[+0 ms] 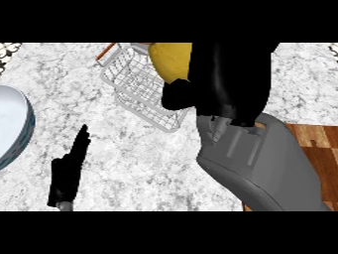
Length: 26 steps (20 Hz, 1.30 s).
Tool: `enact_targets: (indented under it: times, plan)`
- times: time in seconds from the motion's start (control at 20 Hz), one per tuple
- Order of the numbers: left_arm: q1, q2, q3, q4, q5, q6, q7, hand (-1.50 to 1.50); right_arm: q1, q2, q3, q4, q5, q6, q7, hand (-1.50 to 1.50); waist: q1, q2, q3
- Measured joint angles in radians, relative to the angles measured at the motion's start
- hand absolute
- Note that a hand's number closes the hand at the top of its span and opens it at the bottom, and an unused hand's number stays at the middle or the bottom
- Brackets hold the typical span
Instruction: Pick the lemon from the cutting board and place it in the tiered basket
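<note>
Holding the yellow oval lemon (170, 60) curled inside your black right hand (226, 79) above the white wire tiered basket (139, 87), far centre, you risk it bouncing off the rim if released off-centre.

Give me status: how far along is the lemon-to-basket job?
Done: lemon is off the cutting board, held in the right hand. In hand: it hangs by the tiered basket, at its right side. Left: place and release. Left hand rests open at lower left.
</note>
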<state>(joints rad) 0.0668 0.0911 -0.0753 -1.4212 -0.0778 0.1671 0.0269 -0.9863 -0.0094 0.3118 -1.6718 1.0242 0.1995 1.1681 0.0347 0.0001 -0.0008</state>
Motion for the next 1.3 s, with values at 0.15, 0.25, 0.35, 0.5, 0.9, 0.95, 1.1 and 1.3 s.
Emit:
enact_targets:
  times: [0.15,0.25,0.35,0.5,0.9,0.95,1.1,1.3]
  plan:
    - [-0.001,-0.006,0.004,0.013,0.0,0.003,-0.018,0.0,-0.057,0.001,-0.011,0.136,-0.029,-0.032,-0.02,1.5,0.001,0.002,0.001]
    - [-0.01,0.0,0.008,0.012,0.003,-0.002,-0.003,0.0,-0.078,0.001,0.006,0.211,-0.047,-0.058,-0.023,1.5,0.001,0.002,0.002]
    - [-0.011,-0.002,0.006,0.012,0.0,-0.001,-0.001,0.0,-0.109,0.001,-0.005,0.29,-0.056,-0.08,-0.033,1.5,0.001,0.002,0.002]
    - [-0.012,0.002,0.007,0.005,0.002,-0.006,0.011,0.0,-0.14,0.001,0.005,0.381,-0.074,-0.121,-0.031,1.5,0.001,0.003,0.001]
    - [-0.022,-0.005,0.001,0.007,-0.006,-0.005,0.016,0.0,-0.117,0.002,-0.033,0.541,-0.165,-0.34,-0.091,-1.5,0.011,0.008,0.002]
    - [-0.022,-0.006,0.001,0.01,-0.007,-0.005,0.008,0.0,-0.108,0.002,-0.045,0.548,-0.188,-0.378,-0.102,-1.5,0.014,0.009,0.002]
    - [-0.025,-0.009,-0.001,0.017,-0.012,-0.003,-0.002,0.0,-0.09,0.003,-0.064,0.565,-0.261,-0.493,-0.132,-1.5,0.018,0.01,0.002]
    - [-0.03,-0.013,-0.005,0.019,-0.013,-0.004,0.002,0.0,-0.084,0.004,-0.058,0.587,-0.346,-0.667,-0.174,-1.5,0.023,0.01,0.003]
